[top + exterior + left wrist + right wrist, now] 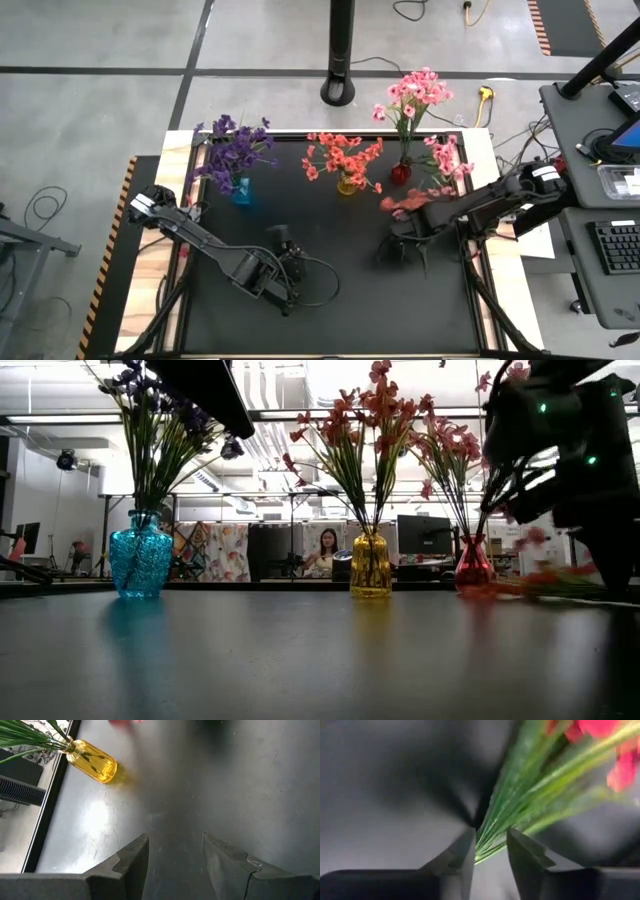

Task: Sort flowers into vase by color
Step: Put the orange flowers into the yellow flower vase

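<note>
Your right gripper (489,851) sits low at the right of the high view, just above the dark table (330,300). In the right wrist view its two fingers (462,857) close around the bundled green stems of a loose flower spray (535,795), grasping it near the stem ends. The stems fan out toward red-pink blossoms at the upper right of that picture. In the high view the spray (415,200) lies across the mat right of centre, blossoms pointing toward the top of the frame. In the low view it lies low at the right edge, beside the red vase (473,572).

Your left gripper (175,865) rests lower centre in the high view, well apart from the vases. Its fingers are parted and hold nothing; only bare table shows between them.

Three vases stand in a row along the far part of the table. In the low view you see the blue vase (140,565) at left with purple flowers (150,420). The yellow vase (370,565) stands at centre with orange-red flowers (355,420). The red vase stands at right with pink flowers (455,445). A person (325,550) shows far behind the yellow vase.
</note>
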